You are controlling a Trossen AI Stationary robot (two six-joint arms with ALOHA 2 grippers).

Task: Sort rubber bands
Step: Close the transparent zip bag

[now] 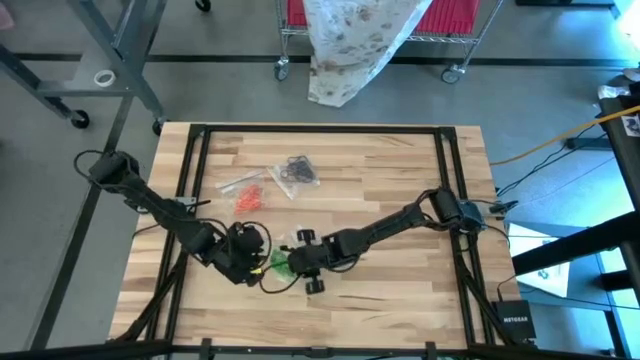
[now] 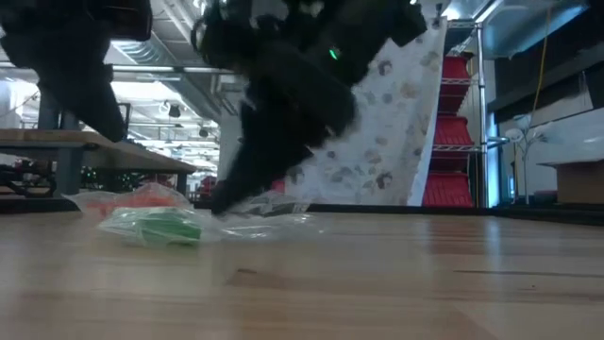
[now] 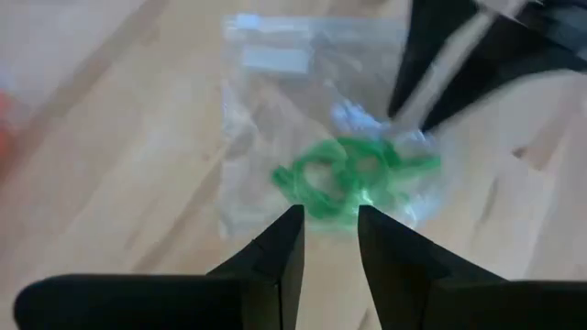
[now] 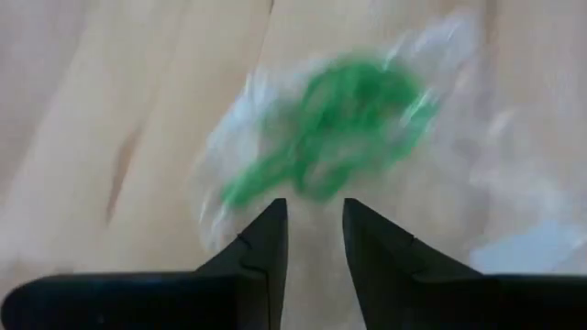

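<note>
The left claw (image 3: 328, 240), its two dark fingers parted by a narrow gap and pinching nothing, hovers just above the edge of a clear plastic bag (image 3: 266, 119) that holds a tangle of bright green rubber bands (image 3: 353, 174). From the opposite side the right claw (image 4: 312, 234), likewise slightly spread with nothing between its fingers, points down at the same green loops through the crinkled film. Both dark arms meet over this bag near the middle of the pale wooden tabletop (image 1: 400, 280), toward its near edge, the left arm reaching in from the left and the right arm from the right. Farther back and slightly left lies a second clear bag of orange-red rubber bands (image 1: 251, 199), and beyond that, toward the far side, a third clear bag holding black rubber bands (image 1: 297, 169). From table height, the green bag rests flat on the wood beneath the dark arms, with the orange-red bag just behind it.
</note>
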